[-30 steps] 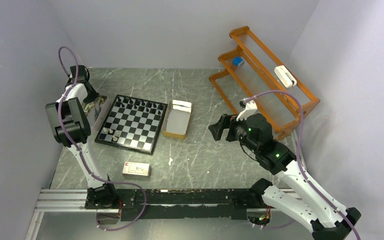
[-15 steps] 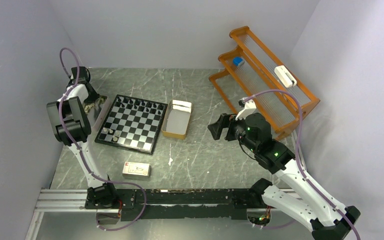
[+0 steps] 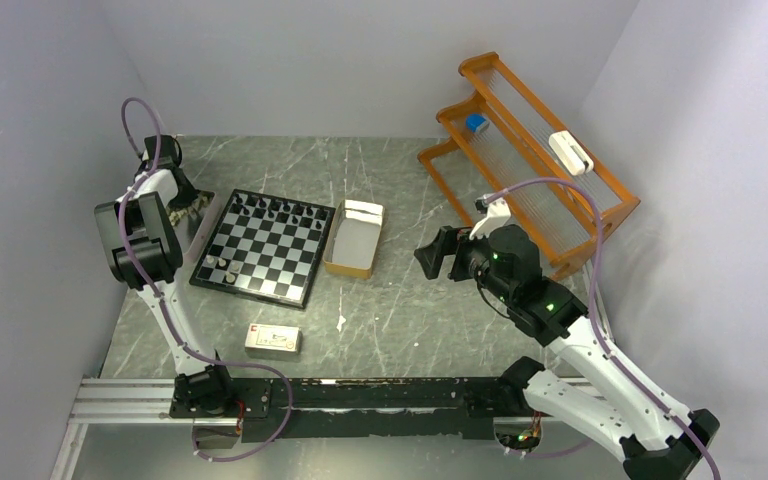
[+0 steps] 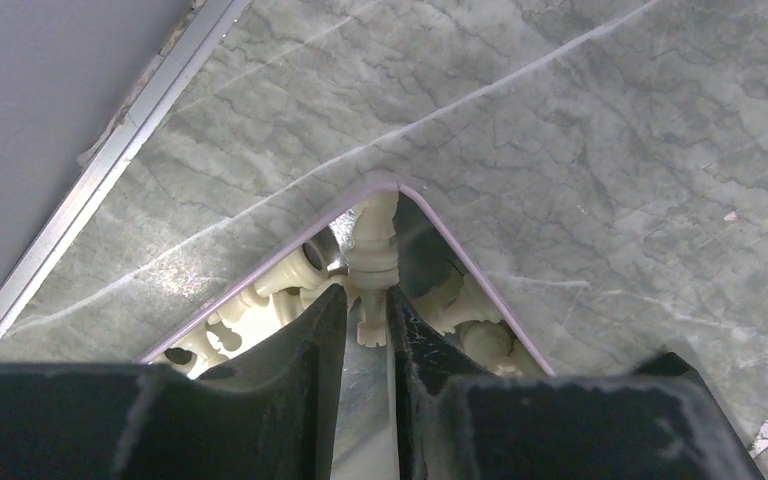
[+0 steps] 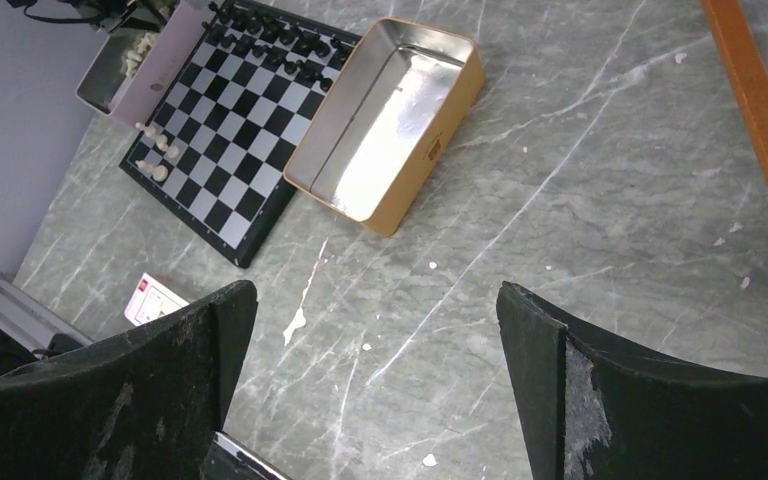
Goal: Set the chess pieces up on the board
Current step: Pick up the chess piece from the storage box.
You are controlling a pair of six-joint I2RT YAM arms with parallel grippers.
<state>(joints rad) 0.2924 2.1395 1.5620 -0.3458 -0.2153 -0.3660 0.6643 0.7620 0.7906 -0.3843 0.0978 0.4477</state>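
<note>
Currently closing left gripper around pale piece [image 4: 375, 245] in tray [image 4: 460, 258] corner beside board [image 3: 265, 250]; holding right gripper [image 5: 372, 300] wide apart above table [image 5: 560, 200].

The left arm [image 3: 142, 238] and the right arm [image 3: 600, 355] are each made of slim white links joined by chunky black housings, and a pale purple cable [image 3: 130, 108] loops out behind the fingers and runs down along the links to a black base [image 3: 203, 388]. Behind the fingers of the right arm the black housings carry small green lights [image 3: 550, 306], and a white block [image 3: 495, 210] sits on top. The 2 fingers of the left gripper [image 4: 365, 292] and of the right gripper [image 5: 372, 290] are matt black wedges with flat inner faces, their edges scuffed grey.
</note>
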